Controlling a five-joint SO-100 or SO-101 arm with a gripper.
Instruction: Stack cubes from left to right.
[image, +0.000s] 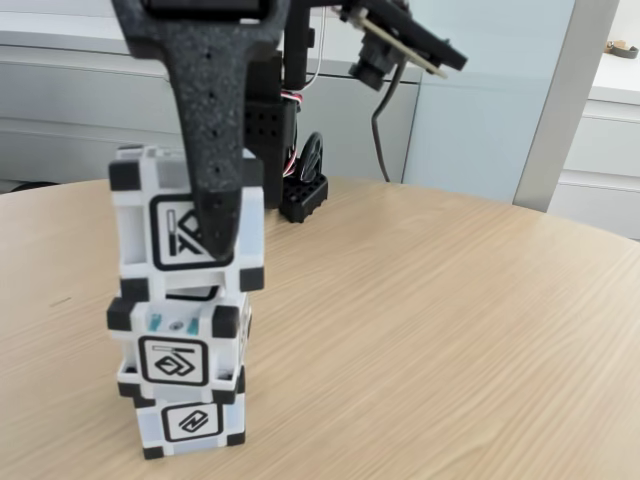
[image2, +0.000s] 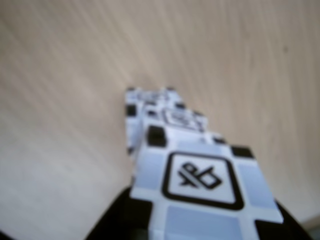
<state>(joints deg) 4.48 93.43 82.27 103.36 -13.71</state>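
Above the table (image: 450, 320), the arm's vertical fingers (image: 216, 215) pinch the top cube (image: 160, 235) over 2 stacked cubes (image: 185, 385).

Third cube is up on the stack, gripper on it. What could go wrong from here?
1. The top cube looks tilted and offset on the middle cube; on release it may slip off.
2. The gripper finger lies across the top cube's front face, so pulling away could drag it and topple the stack.
3. The middle cube also looks skewed on the bottom cube, so a nudge may shift the stack on the table.
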